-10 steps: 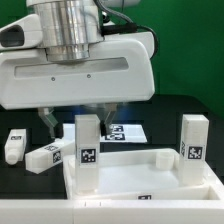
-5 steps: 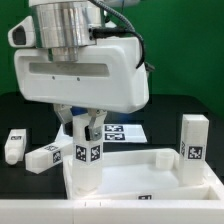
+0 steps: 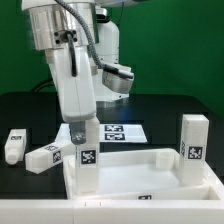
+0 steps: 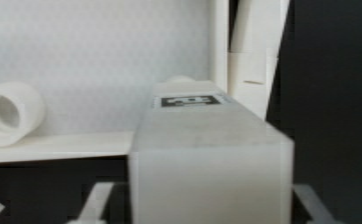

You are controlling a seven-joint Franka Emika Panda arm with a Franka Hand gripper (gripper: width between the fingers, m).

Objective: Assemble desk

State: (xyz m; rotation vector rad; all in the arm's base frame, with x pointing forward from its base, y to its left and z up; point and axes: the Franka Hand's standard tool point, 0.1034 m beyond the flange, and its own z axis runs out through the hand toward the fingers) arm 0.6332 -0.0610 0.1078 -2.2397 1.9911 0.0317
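The white desk top [image 3: 150, 172], a tray with a raised rim, lies at the front. A white tagged leg [image 3: 87, 150] stands upright in its corner at the exterior view's left. My gripper [image 3: 82, 127] is shut on this leg's top from above. In the wrist view the leg [image 4: 204, 140] fills the middle between my fingers [image 4: 107, 200], with my gripper [image 4: 208, 206] around it. The tray floor [image 4: 107, 60] and a round socket [image 4: 7, 110] show beyond. A second leg [image 3: 192, 148] stands at the tray's corner at the exterior view's right.
Two loose white legs [image 3: 13, 146] [image 3: 46, 157] lie on the black table at the exterior view's left. The marker board [image 3: 122, 132] lies flat behind the tray. The white robot base [image 3: 108, 60] stands at the back.
My wrist has turned about the vertical from broadside to edge-on. My fingers closed on the leg, and the leg turned with them in its corner.
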